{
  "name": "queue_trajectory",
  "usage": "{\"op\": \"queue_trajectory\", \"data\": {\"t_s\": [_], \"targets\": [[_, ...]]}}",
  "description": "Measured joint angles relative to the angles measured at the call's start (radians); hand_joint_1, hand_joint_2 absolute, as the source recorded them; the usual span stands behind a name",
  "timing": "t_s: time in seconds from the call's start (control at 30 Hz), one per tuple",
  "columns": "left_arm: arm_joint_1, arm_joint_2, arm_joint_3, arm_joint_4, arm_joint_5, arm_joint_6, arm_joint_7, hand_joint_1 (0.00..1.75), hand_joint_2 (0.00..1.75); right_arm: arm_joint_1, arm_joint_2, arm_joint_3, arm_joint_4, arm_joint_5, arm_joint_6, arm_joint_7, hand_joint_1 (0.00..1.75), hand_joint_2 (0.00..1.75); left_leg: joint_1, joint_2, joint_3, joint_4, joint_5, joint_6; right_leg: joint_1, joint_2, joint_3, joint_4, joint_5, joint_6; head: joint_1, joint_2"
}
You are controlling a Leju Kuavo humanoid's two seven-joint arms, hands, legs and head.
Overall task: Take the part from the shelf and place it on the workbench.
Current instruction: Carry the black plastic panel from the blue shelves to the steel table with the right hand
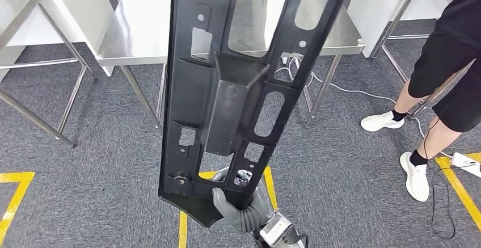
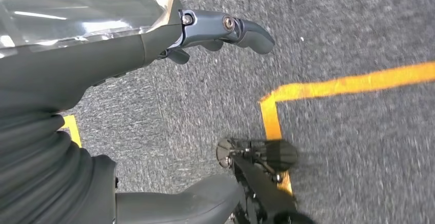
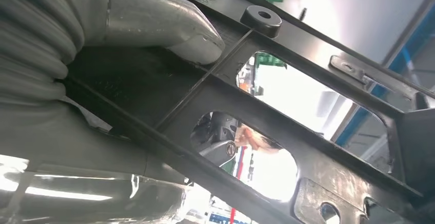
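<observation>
A long black plastic part (image 1: 238, 83) with several cut-outs stands nearly upright in front of me in the head view. My right hand (image 1: 241, 205) grips it at its lower end. In the right wrist view the thick grey thumb (image 3: 169, 26) presses on the part's ribbed black frame (image 3: 308, 106). A steel workbench (image 1: 136, 38) stands behind the part, its top partly hidden by it. My left hand (image 2: 97, 62) hangs over the grey carpet with its fingers (image 2: 231, 29) apart from the thumb and nothing in it.
A person (image 1: 448, 72) in black shorts and white shoes stands at the right. More steel tables stand at the far left (image 1: 22, 9) and far right. A white cable (image 1: 351, 92) and a power strip (image 1: 468, 163) lie on the carpet. Yellow tape lines (image 1: 14, 197) mark the floor.
</observation>
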Motion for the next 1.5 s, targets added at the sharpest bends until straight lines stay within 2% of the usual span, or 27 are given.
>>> {"op": "queue_trajectory", "data": {"t_s": [0.03, 0.1, 0.13, 0.17, 0.2, 0.27, 0.3, 0.33, 0.47, 0.53, 0.6, 0.63, 0.8, 0.83, 0.9, 0.93, 0.97, 1.03, 1.1, 1.17, 1.2, 1.23, 1.27, 1.33, 1.37, 1.4, 1.5], "targets": [[0.000, -0.001, 0.000, 0.000, 0.000, 0.000, 0.000, 0.00, 1.75, 0.000, 0.003, 0.000, 0.000, 0.000, 0.000, 0.001, 1.75, 1.75, 0.003, 0.008, -0.025, 0.051, -0.024, -0.007, -0.001, -0.001, 0.004, -0.001, -0.002, -0.005, -0.003, 0.000], [0.000, -0.001, 0.000, 0.000, 0.000, 0.000, 0.000, 0.00, 1.75, 0.001, 0.006, 0.000, 0.000, 0.000, 0.000, 0.001, 1.75, 1.75, 0.009, 0.017, -0.095, 0.176, -0.074, -0.019, -0.001, -0.003, 0.009, -0.001, -0.007, -0.013, -0.006, 0.000], [0.001, -0.001, 0.000, 0.000, 0.000, 0.000, 0.000, 0.00, 1.75, 0.001, 0.006, 0.001, 0.000, 0.000, 0.000, 0.001, 1.75, 1.75, 0.012, 0.020, -0.124, 0.219, -0.082, -0.024, -0.001, -0.003, 0.011, -0.001, -0.010, -0.014, -0.006, 0.000], [0.001, -0.001, 0.000, 0.000, 0.000, 0.000, 0.000, 0.00, 1.75, 0.001, 0.006, 0.001, 0.000, 0.000, 0.000, 0.001, 1.75, 1.75, 0.016, 0.022, -0.137, 0.228, -0.072, -0.026, -0.002, -0.003, 0.015, 0.000, -0.013, -0.013, -0.006, 0.000], [0.001, -0.001, 0.000, 0.000, 0.000, 0.000, 0.000, 0.00, 1.75, 0.001, 0.006, 0.001, 0.000, 0.000, 0.000, 0.001, 1.75, 1.75, 0.019, 0.025, -0.129, 0.199, -0.042, -0.028, -0.002, -0.003, 0.021, 0.000, -0.018, -0.011, -0.006, 0.000], [0.001, -0.001, 0.000, 0.000, 0.000, 0.000, -0.001, 0.00, 1.75, 0.001, 0.007, 0.001, 0.000, 0.000, 0.000, 0.002, 1.75, 1.75, 0.022, 0.033, -0.073, 0.073, 0.033, -0.028, -0.003, -0.003, 0.034, 0.000, -0.030, -0.002, -0.006, 0.000], [0.000, -0.001, 0.000, 0.000, 0.000, 0.000, -0.001, 0.00, 1.75, 0.000, 0.007, 0.001, 0.000, 0.000, 0.000, 0.003, 1.75, 1.75, 0.020, 0.035, -0.046, 0.018, 0.054, -0.024, -0.001, -0.003, 0.037, -0.001, -0.037, 0.004, -0.006, 0.000], [0.000, -0.001, 0.000, 0.000, 0.000, 0.000, -0.002, 0.00, 1.75, -0.001, 0.008, 0.001, 0.000, 0.001, 0.001, 0.004, 1.75, 1.75, 0.017, 0.037, -0.029, -0.016, 0.059, -0.018, 0.001, -0.004, 0.039, -0.003, -0.043, 0.011, -0.005, 0.000], [-0.001, -0.002, 0.000, 0.000, 0.001, 0.000, -0.003, 0.00, 1.75, -0.006, 0.011, 0.001, 0.002, 0.005, 0.003, 0.007, 1.75, 1.75, 0.007, 0.029, -0.004, -0.045, 0.042, 0.024, 0.007, -0.006, 0.061, 0.013, -0.050, 0.039, -0.004, 0.000], [-0.002, -0.003, 0.000, 0.000, 0.003, 0.000, -0.001, 0.00, 1.75, -0.013, 0.013, 0.002, 0.005, 0.006, 0.004, 0.008, 1.75, 1.75, 0.006, 0.024, 0.015, -0.049, 0.038, 0.041, 0.006, -0.005, 0.026, 0.079, -0.081, 0.038, -0.001, 0.000], [-0.002, -0.003, 0.001, 0.000, 0.008, 0.001, 0.000, 0.00, 1.75, -0.017, 0.013, 0.003, 0.009, 0.006, 0.005, 0.008, 1.75, 1.75, 0.002, 0.020, 0.023, -0.049, 0.030, 0.050, 0.005, -0.003, -0.041, 0.189, -0.118, 0.032, 0.002, 0.000], [-0.002, -0.003, 0.001, 0.000, 0.010, 0.001, 0.000, 0.00, 1.75, -0.017, 0.013, 0.003, 0.011, 0.006, 0.006, 0.008, 1.75, 1.75, 0.001, 0.019, 0.024, -0.049, 0.028, 0.051, 0.005, -0.003, -0.066, 0.227, -0.129, 0.030, 0.003, 0.000], [-0.002, -0.003, 0.002, 0.000, 0.013, 0.001, 0.001, 0.00, 1.75, -0.017, 0.012, 0.003, 0.015, 0.006, 0.008, 0.009, 1.75, 1.75, 0.000, 0.016, 0.030, -0.049, 0.021, 0.052, 0.005, -0.002, -0.106, 0.267, -0.139, 0.029, 0.005, 0.000], [-0.001, -0.003, 0.002, 0.000, 0.014, 0.001, 0.001, 0.00, 1.75, -0.018, 0.012, 0.004, 0.019, 0.006, 0.011, 0.009, 1.75, 1.75, -0.002, 0.011, 0.043, -0.049, 0.010, 0.049, 0.006, -0.002, -0.101, 0.210, -0.095, 0.038, 0.006, 0.000], [0.000, -0.004, 0.004, 0.000, 0.014, 0.001, 0.002, 0.00, 1.75, -0.020, 0.014, 0.007, 0.028, 0.006, 0.015, 0.010, 1.75, 1.75, -0.005, 0.001, 0.073, -0.047, -0.019, 0.035, 0.014, -0.004, -0.077, 0.086, -0.014, 0.034, 0.007, 0.000], [0.000, -0.004, 0.006, 0.000, 0.014, 0.001, 0.003, 0.00, 1.75, -0.022, 0.015, 0.008, 0.030, 0.007, 0.016, 0.011, 1.75, 1.75, -0.006, -0.001, 0.087, -0.045, -0.031, 0.027, 0.016, -0.005, -0.057, 0.021, 0.025, 0.027, 0.007, 0.000], [-0.001, -0.004, 0.008, 0.000, 0.014, 0.001, 0.003, 0.00, 1.75, -0.025, 0.017, 0.009, 0.032, 0.007, 0.017, 0.011, 1.75, 1.75, -0.006, 0.000, 0.090, -0.039, -0.035, 0.021, 0.015, -0.005, -0.050, 0.018, 0.021, 0.013, 0.005, 0.000], [-0.002, -0.005, 0.010, 0.000, 0.014, 0.001, 0.003, 0.00, 1.75, -0.029, 0.022, 0.010, 0.032, 0.007, 0.018, 0.011, 1.75, 1.75, -0.004, 0.008, 0.071, 0.006, -0.031, 0.014, 0.008, -0.003, -0.030, 0.010, 0.021, 0.000, 0.003, 0.000], [-0.002, -0.006, 0.011, 0.000, 0.014, 0.001, 0.003, 0.00, 1.75, -0.032, 0.027, 0.012, 0.032, 0.007, 0.018, 0.011, 1.75, 1.75, 0.001, 0.017, 0.003, 0.110, -0.040, 0.003, 0.005, -0.003, -0.010, 0.008, 0.009, -0.011, 0.002, 0.000], [-0.001, -0.005, 0.015, 0.000, 0.015, 0.001, 0.003, 0.00, 1.75, -0.033, 0.028, 0.014, 0.034, 0.006, 0.018, 0.011, 1.75, 1.75, 0.006, 0.021, -0.080, 0.207, -0.080, -0.008, 0.005, -0.001, 0.004, 0.007, -0.006, -0.016, 0.001, 0.000], [-0.001, -0.005, 0.016, 0.000, 0.016, 0.001, 0.003, 0.00, 1.75, -0.033, 0.028, 0.015, 0.036, 0.006, 0.019, 0.011, 1.75, 1.75, 0.008, 0.022, -0.110, 0.224, -0.095, -0.012, 0.005, 0.000, 0.014, 0.007, -0.015, -0.015, 0.001, 0.000], [0.000, -0.005, 0.018, 0.000, 0.018, 0.001, 0.003, 0.00, 1.75, -0.033, 0.029, 0.016, 0.037, 0.006, 0.019, 0.011, 1.75, 1.75, 0.009, 0.023, -0.125, 0.216, -0.092, -0.013, 0.004, 0.001, 0.025, 0.007, -0.024, -0.015, 0.001, 0.000], [0.000, -0.005, 0.019, 0.000, 0.020, 0.001, 0.003, 0.00, 1.75, -0.034, 0.029, 0.017, 0.039, 0.006, 0.020, 0.011, 1.75, 1.75, 0.011, 0.024, -0.122, 0.175, -0.065, -0.013, 0.004, 0.002, 0.039, 0.007, -0.034, -0.013, 0.001, 0.000], [0.000, -0.004, 0.022, 0.000, 0.022, 0.001, 0.003, 0.00, 1.75, -0.038, 0.030, 0.019, 0.042, 0.005, 0.022, 0.011, 1.75, 1.75, 0.011, 0.028, -0.090, 0.060, 0.025, -0.007, 0.005, 0.002, 0.065, 0.006, -0.057, -0.006, 0.001, 0.000], [0.000, -0.004, 0.023, 0.000, 0.024, 0.002, 0.003, 0.00, 1.75, -0.042, 0.031, 0.020, 0.043, 0.003, 0.022, 0.011, 1.75, 1.75, 0.008, 0.031, -0.076, 0.015, 0.054, -0.002, 0.006, 0.002, 0.074, 0.004, -0.067, -0.001, 0.001, 0.000], [0.000, -0.004, 0.024, 0.000, 0.025, 0.002, 0.003, 0.00, 1.75, -0.047, 0.033, 0.021, 0.045, 0.001, 0.022, 0.012, 1.75, 1.75, 0.004, 0.033, -0.069, -0.005, 0.069, 0.004, 0.008, 0.001, 0.078, 0.001, -0.075, 0.006, 0.002, 0.000], [0.000, -0.004, 0.026, 0.000, 0.028, 0.003, 0.003, 0.00, 1.75, -0.060, 0.036, 0.025, 0.051, -0.005, 0.022, 0.016, 1.75, 1.75, -0.003, 0.032, -0.047, -0.021, 0.065, 0.027, 0.016, 0.001, 0.100, 0.007, -0.082, 0.028, 0.002, 0.000]]}}
